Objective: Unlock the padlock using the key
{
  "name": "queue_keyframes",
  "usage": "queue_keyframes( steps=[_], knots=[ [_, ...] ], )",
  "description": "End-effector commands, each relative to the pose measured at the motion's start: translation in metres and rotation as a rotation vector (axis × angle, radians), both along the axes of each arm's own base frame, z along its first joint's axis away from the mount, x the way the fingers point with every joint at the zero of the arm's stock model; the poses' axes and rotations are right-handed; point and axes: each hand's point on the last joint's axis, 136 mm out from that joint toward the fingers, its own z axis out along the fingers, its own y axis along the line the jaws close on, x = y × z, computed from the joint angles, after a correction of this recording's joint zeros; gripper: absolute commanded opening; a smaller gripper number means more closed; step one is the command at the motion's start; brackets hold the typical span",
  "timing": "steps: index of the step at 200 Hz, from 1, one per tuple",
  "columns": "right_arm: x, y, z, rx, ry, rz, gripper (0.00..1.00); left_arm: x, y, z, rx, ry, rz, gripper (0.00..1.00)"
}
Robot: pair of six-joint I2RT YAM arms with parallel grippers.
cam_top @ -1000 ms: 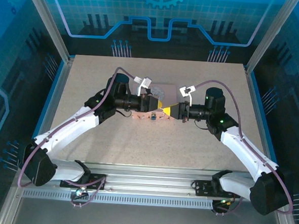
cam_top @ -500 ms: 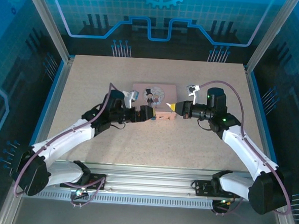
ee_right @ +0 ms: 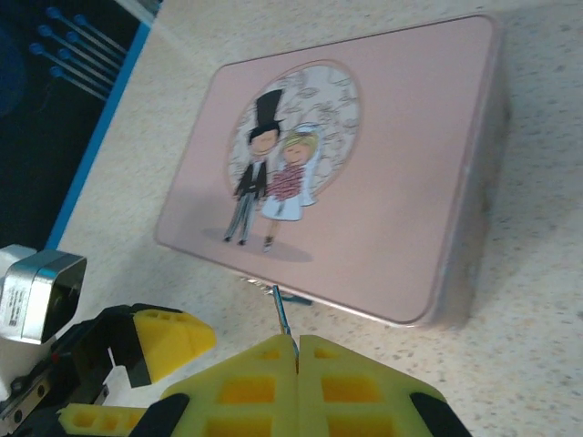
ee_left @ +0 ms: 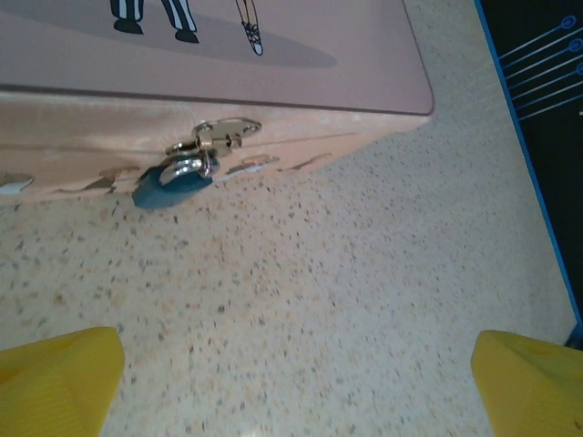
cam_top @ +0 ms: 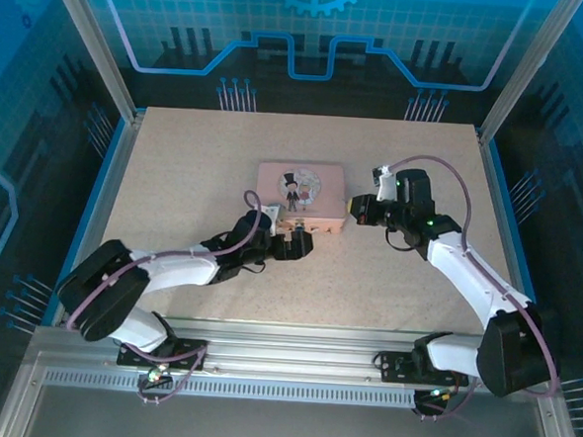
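Note:
The padlock point(ee_left: 173, 187), a tiny bluish body on a thin silvery shackle, hangs from the hasp on the front wall of the pink box point(cam_top: 301, 191) and rests on the table. My left gripper point(ee_left: 296, 391) stands wide open a little in front of it, with nothing between its yellow fingers point(ee_left: 55, 382). From above, the left gripper point(cam_top: 298, 241) sits just near the box's front edge. My right gripper point(ee_right: 298, 350) is shut on the key point(ee_right: 282, 314), whose thin blade sticks out toward the box's front. In the top view the right gripper point(cam_top: 351, 208) is at the box's right end.
The pink box point(ee_right: 364, 182) lies flat with a cartoon couple on its lid. Speckled tabletop point(cam_top: 367, 283) stretches around it. Blue side rails point(cam_top: 105, 187) and the metal frame border the table.
My left gripper opened, let go of the key and came down to in front of the padlock. The right gripper, still shut on the key, moved away to the box's right end.

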Motion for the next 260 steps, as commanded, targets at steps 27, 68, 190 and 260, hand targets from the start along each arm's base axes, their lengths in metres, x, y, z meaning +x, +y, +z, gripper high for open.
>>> queue_keyframes(
  steps=[27,68,190,260],
  knots=[
    [0.031,-0.028,-0.002,-0.044,-0.033,-0.11,0.0,0.031,-0.018,0.014,-0.052,-0.234,0.011,0.99],
    [0.049,-0.039,-0.015,-0.054,-0.025,-0.167,0.0,0.044,-0.024,0.008,-0.018,-0.284,0.009,0.99],
    [0.089,-0.035,-0.05,-0.011,0.034,-0.213,0.0,0.058,-0.026,-0.023,0.074,-0.331,0.017,0.99],
    [0.092,-0.03,-0.057,-0.011,0.052,-0.187,0.0,0.052,-0.047,-0.021,0.021,-0.345,-0.116,0.81]
  ],
)
